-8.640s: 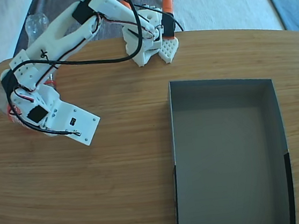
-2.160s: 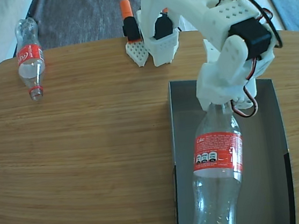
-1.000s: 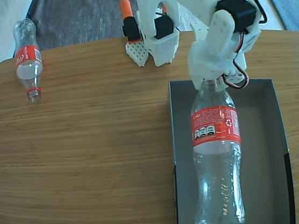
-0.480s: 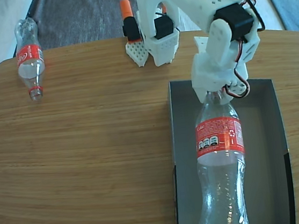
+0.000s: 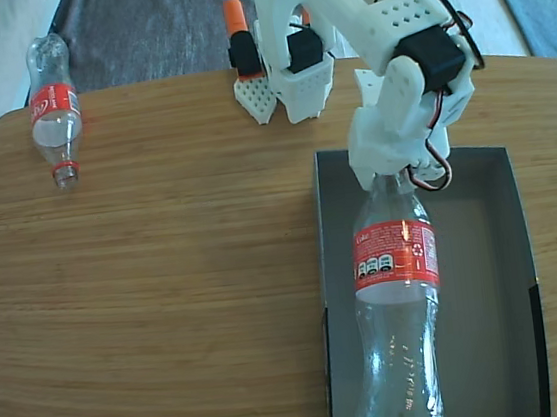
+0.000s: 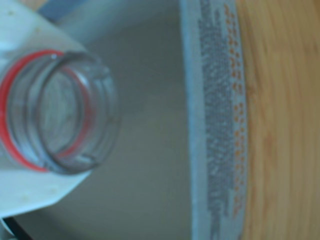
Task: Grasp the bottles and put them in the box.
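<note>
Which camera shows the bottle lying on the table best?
The fixed view: the second bottle lies whole at the table's far left corner, away from the box. The wrist view misses it, showing only the open neck of the held bottle.

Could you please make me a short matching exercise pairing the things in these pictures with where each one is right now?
Things:
1. held bottle
2. other bottle
3. box
4. gripper

Places:
A. lying at the table's far left corner
B. hanging over the box
C. clamped on a bottle neck
D. resting on the table's right side

Pairs: 1-B, 2-A, 3-D, 4-C
</note>
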Available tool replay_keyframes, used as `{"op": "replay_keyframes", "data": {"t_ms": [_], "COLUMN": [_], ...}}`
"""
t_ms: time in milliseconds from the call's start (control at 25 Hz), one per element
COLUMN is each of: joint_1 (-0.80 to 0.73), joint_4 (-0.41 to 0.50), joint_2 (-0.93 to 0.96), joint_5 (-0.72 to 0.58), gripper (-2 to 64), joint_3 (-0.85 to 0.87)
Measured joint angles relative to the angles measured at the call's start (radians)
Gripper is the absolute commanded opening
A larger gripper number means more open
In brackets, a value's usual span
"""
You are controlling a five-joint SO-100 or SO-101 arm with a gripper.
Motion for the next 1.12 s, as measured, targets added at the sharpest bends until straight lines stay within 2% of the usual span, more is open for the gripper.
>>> {"op": "replay_keyframes", "data": {"t_ms": [240,1120], "joint_1": [0.0,-0.023], "joint_4": [-0.075,-0.089], "joint_2": [0.0,0.002], "joint_5": [0.0,0.0], "gripper": [0.0,-0.3], "joint_3": [0.0,0.15]}}
